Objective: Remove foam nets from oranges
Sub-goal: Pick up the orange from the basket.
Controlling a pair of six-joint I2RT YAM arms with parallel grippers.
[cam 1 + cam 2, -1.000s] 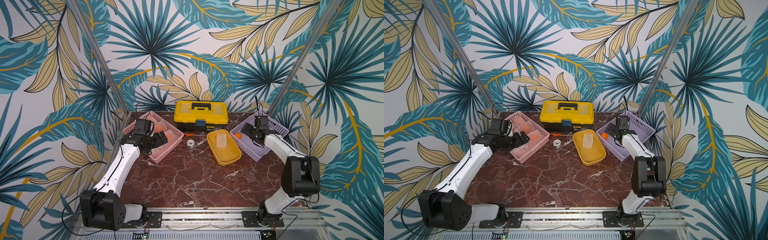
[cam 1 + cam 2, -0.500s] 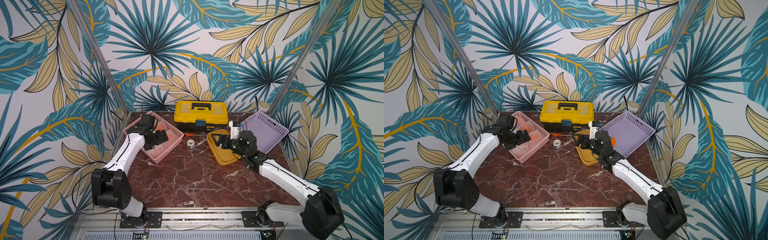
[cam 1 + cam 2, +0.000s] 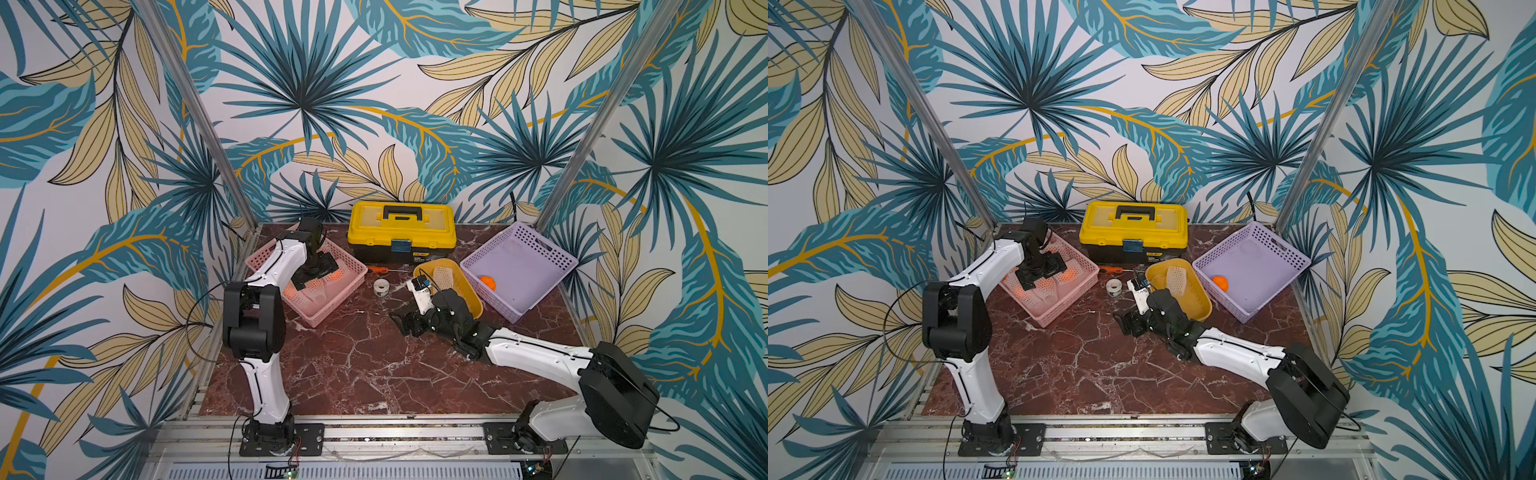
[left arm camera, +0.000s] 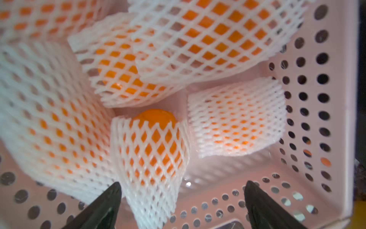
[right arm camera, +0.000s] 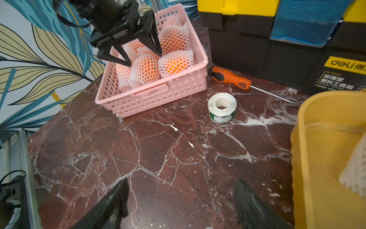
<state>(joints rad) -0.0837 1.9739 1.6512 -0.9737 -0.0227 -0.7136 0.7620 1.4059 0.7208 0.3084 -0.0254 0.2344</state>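
Left jaws wide; foam net point(image 4: 150, 158) lengthwise toward them.

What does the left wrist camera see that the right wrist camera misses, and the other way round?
Only the left wrist view shows an orange peeking from its foam net's open end. Only the right wrist view shows the orange-handled screwdriver, the tape roll, the yellow-and-black toolbox and the yellow tub. Both show the pink basket of netted oranges.

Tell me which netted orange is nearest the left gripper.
The orange whose bare top pokes out of its net, just ahead of the left gripper; others sit farther.
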